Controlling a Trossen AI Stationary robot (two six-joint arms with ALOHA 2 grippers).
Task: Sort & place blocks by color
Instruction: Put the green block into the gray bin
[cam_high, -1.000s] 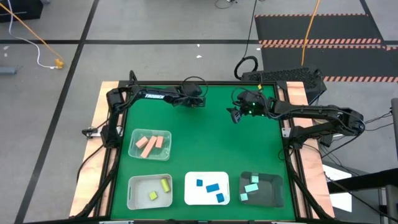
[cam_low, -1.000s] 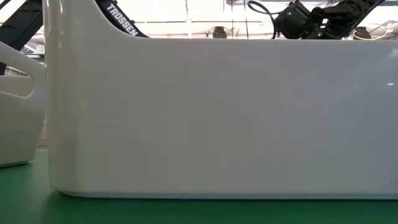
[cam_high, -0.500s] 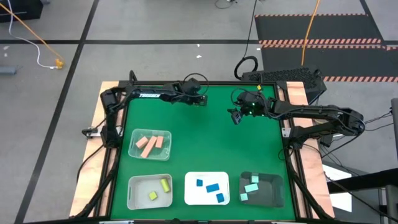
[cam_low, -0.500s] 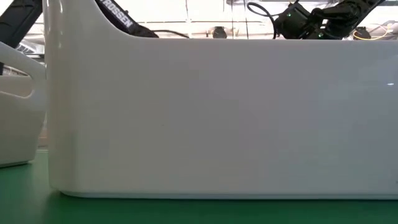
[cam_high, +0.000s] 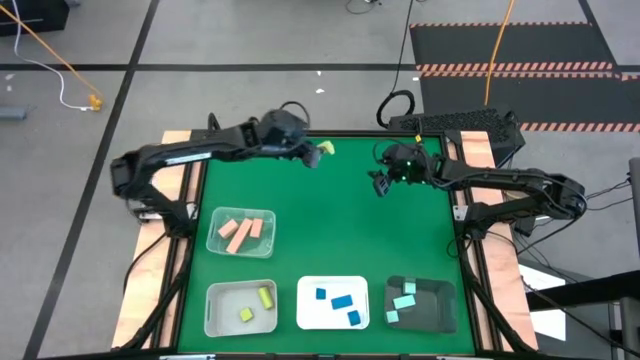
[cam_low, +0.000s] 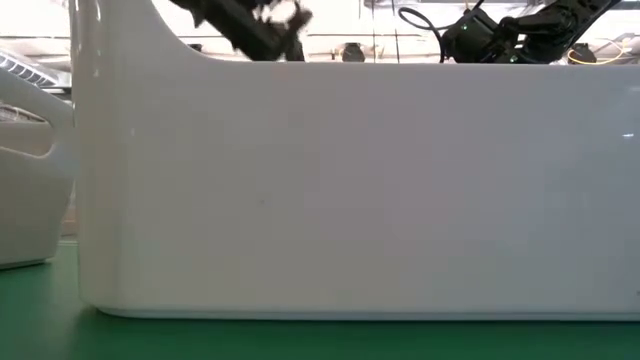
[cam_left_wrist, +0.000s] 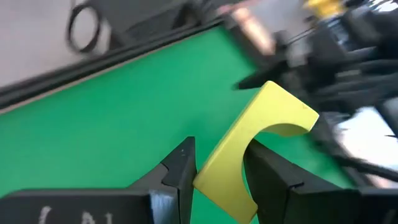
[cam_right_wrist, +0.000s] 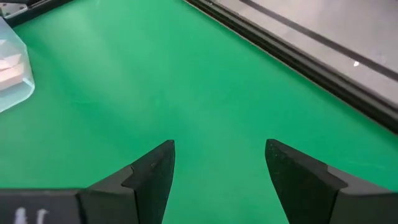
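My left gripper (cam_high: 312, 153) is high above the table's far edge, shut on a yellow-green block (cam_high: 323, 150) with an arched cut-out (cam_left_wrist: 264, 140). My right gripper (cam_high: 378, 185) is open and touches nothing over the far right of the green mat (cam_right_wrist: 221, 168). Salmon-pink blocks (cam_high: 240, 232) lie in a clear tray. Two yellow-green blocks (cam_high: 257, 303) lie in the near left tray, blue blocks (cam_high: 338, 302) in the white tray and mint blocks (cam_high: 402, 301) in the dark tray. My left gripper (cam_left_wrist: 221, 180) pinches the yellow-green block by its lower end (cam_left_wrist: 221, 177) between the two fingers. The arched end (cam_left_wrist: 286, 118) sticks out past the fingertips (cam_left_wrist: 180, 165). The block is lifted clear of the table.
The four trays stand along the table's left and near sides: clear (cam_high: 222, 245), near left (cam_high: 215, 315), white (cam_high: 305, 315), dark (cam_high: 445, 310). In the low view a white tray wall (cam_low: 350, 190) fills nearly everything. The mat's middle (cam_high: 330, 215) is bare.
My left arm has swung up from the mat near the far edge, and its gripper has risen with the yellow-green block, now lifted clear and showing beside the fingers. My right arm has kept still.
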